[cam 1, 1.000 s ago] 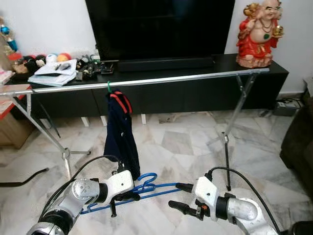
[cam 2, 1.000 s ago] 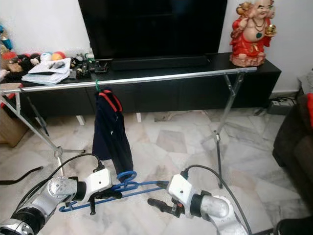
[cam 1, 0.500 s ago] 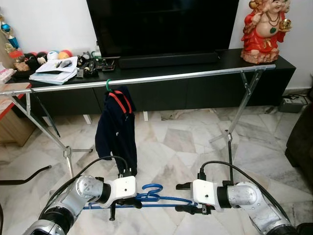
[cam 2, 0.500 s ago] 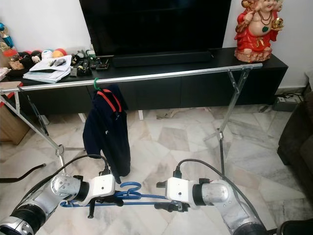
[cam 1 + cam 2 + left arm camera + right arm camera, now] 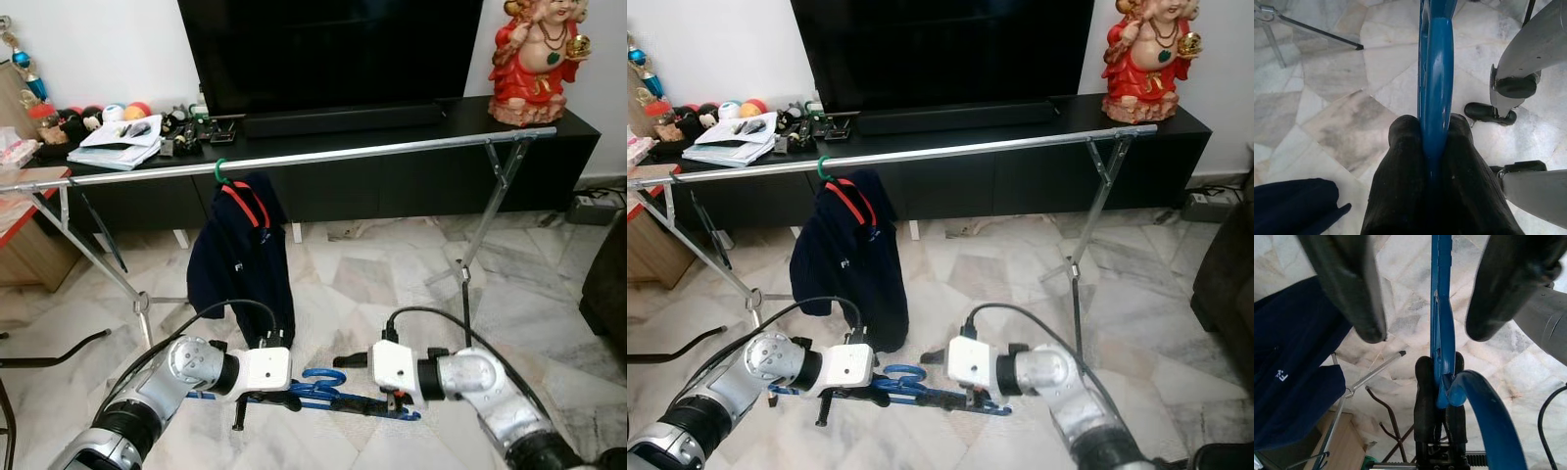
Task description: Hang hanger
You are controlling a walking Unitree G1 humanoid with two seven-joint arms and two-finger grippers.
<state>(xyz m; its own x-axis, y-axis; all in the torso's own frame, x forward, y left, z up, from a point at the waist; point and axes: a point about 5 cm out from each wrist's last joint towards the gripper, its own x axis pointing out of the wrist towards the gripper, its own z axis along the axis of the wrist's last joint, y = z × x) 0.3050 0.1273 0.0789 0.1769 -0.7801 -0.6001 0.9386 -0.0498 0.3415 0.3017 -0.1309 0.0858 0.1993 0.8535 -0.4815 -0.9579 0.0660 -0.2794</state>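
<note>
A blue plastic hanger is held low over the marble floor, hook up, its right end dipping. My left gripper is shut on its left part; in the left wrist view the black fingers pinch the blue bar. My right gripper is open just right of the hook. In the right wrist view its fingers stand either side of the bar without touching it. The metal rail runs across above, carrying a navy garment on a green hanger.
The rail's crossed legs stand at both ends. Behind it is a black TV console with a television, books, toys and a red statue. A dark sofa edge lies at the right.
My right gripper has slid left along the hanger towards the hook. The hanger's right end has dropped. The camera has shifted slightly.
</note>
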